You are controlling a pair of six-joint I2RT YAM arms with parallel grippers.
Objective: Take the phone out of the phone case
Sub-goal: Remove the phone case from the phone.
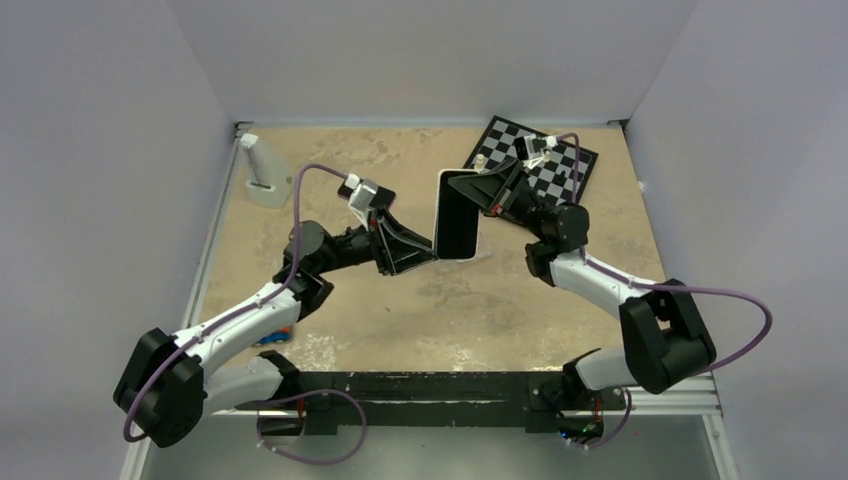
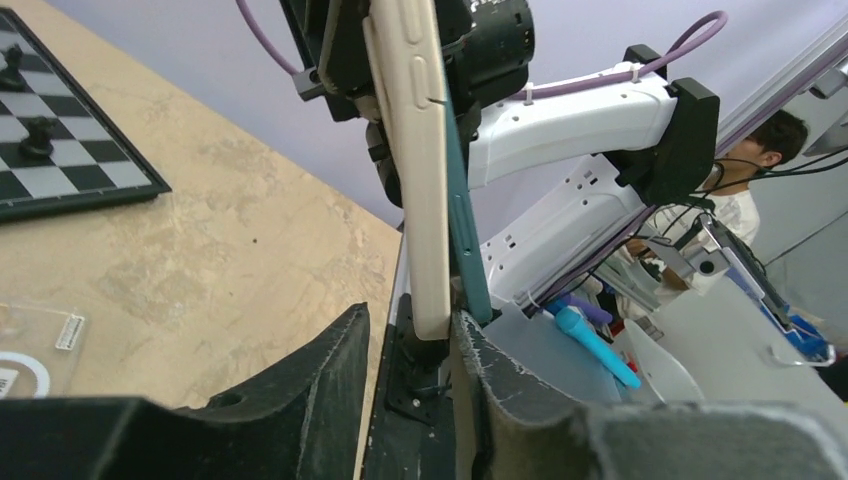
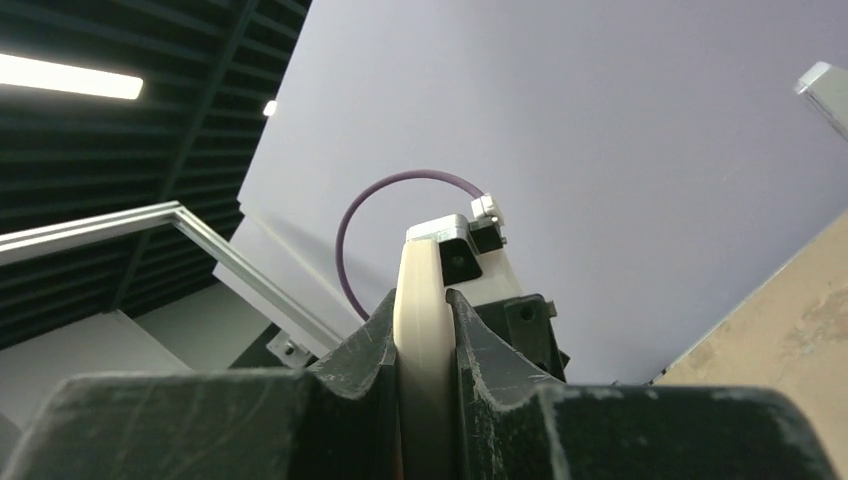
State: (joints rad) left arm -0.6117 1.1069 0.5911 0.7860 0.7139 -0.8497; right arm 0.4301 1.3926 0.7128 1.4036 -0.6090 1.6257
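Two end effectors meet in mid-air: the right end effector [image 3: 423, 305] clamps the phone case [image 2: 410, 150], and the left end effector [image 2: 410, 320] stands narrowly parted around its lower end. Just above it the phone [image 2: 465, 220] gapes from the case; best pinch the phone alone and peel slowly.

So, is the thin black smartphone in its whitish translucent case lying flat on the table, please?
No, the phone is up off the table, its case pinched by the right gripper.
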